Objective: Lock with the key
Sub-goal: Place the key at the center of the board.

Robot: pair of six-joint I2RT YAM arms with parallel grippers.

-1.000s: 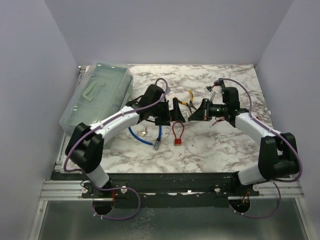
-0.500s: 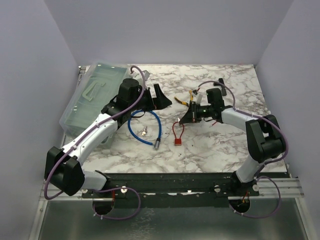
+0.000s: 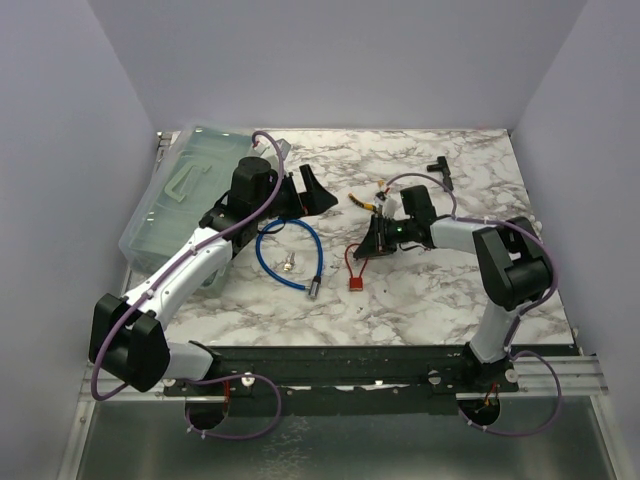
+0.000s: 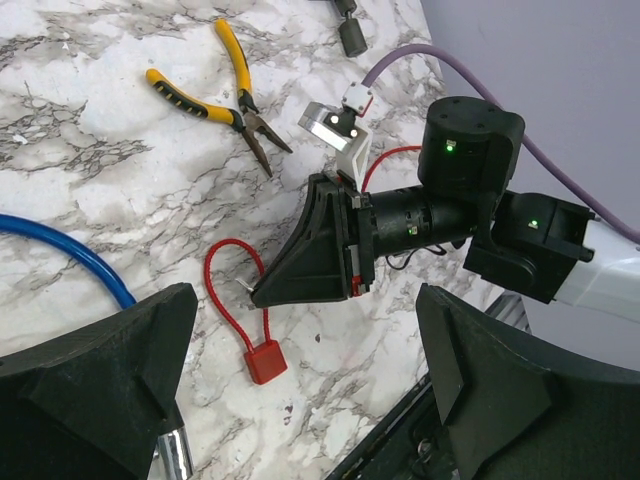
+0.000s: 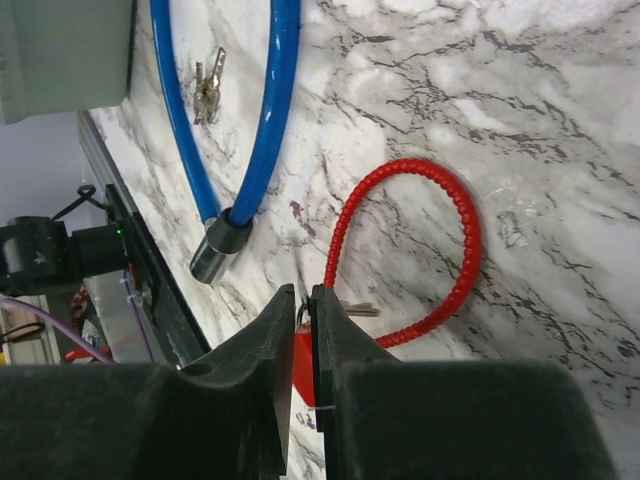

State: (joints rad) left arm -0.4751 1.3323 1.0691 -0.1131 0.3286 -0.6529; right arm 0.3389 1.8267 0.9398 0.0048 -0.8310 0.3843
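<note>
The red cable padlock [image 3: 355,284] lies nearest the front edge of the counter [image 3: 430,292], about midway along it. Its body points toward that edge and its loop lies flat on the marble behind. A small silver key [image 5: 358,310] sits inside the loop, close to the body. The right tool [image 3: 370,246] is down at that spot with its tips low by the key and its jaws narrowed to a thin slit. Whether they pinch the key I cannot tell.

The step in hand looks like letting go of that key. To do it well, the tips should open clear of the key's head and leave it lying, without catching the red loop or nudging the body.

To the left lies a blue cable lock [image 5: 275,110] with its own keys [image 5: 207,85], apart from the red one. Farther back, the left tool [image 3: 308,190] hangs wide, holding nothing. It could pin the red body when the key goes in.
</note>
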